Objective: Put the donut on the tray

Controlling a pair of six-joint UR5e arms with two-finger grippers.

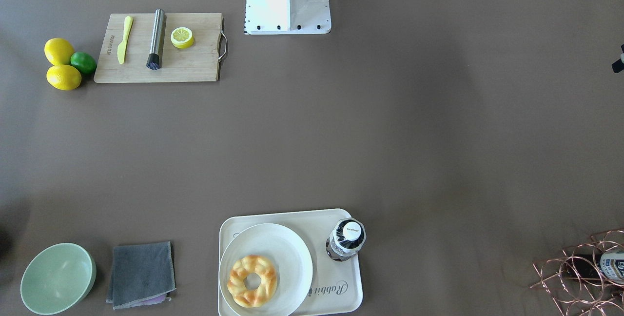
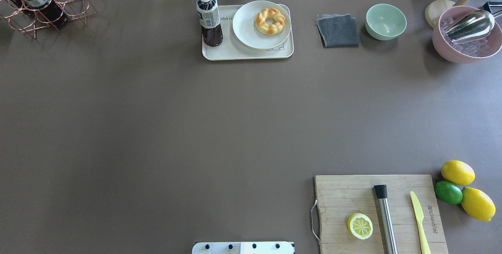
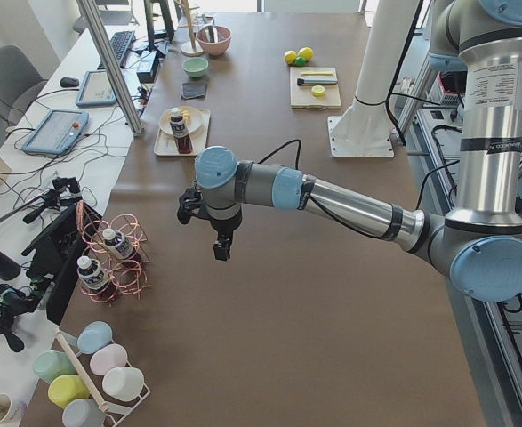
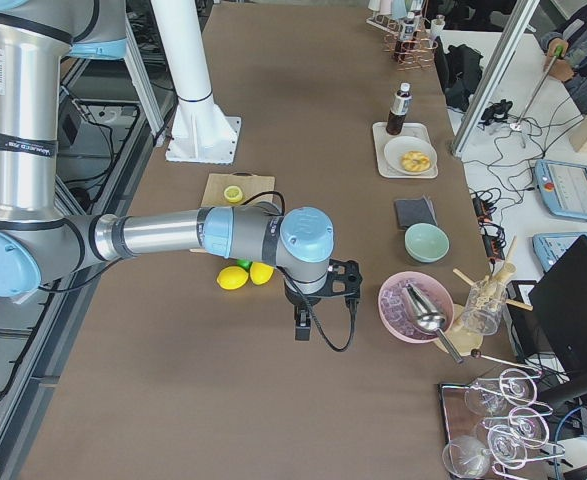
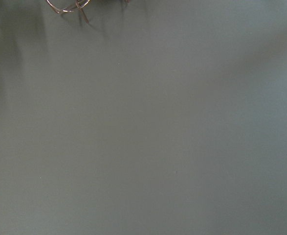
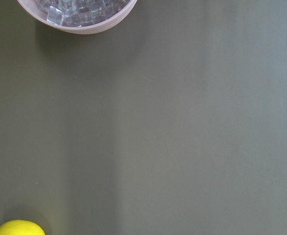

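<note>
The golden-brown braided donut [image 1: 252, 280] lies on a round white plate [image 1: 273, 243], and the plate stands on the cream "Rabbit" tray [image 1: 341, 291] at the table's far edge. In the overhead view the donut [image 2: 270, 21], plate [image 2: 251, 36] and tray [image 2: 219, 52] sit at the top centre. Neither gripper shows in the overhead view; only the tip of my left one shows at the front view's right edge. My left gripper [image 3: 220, 252] hangs over bare table near the copper rack, far from the tray. My right gripper [image 4: 301, 330] hangs over the table near the pink bowl. The left one is open; I cannot tell whether the right one is open or shut.
A dark bottle [image 2: 209, 19] stands on the tray's left part. A grey cloth [image 2: 338, 30], green bowl [image 2: 386, 21] and pink ice bowl [image 2: 466, 36] line the far edge. A cutting board [image 2: 353, 191] with lemon half, lemons [image 2: 457, 172] and a copper rack [image 2: 43, 7] stand around.
</note>
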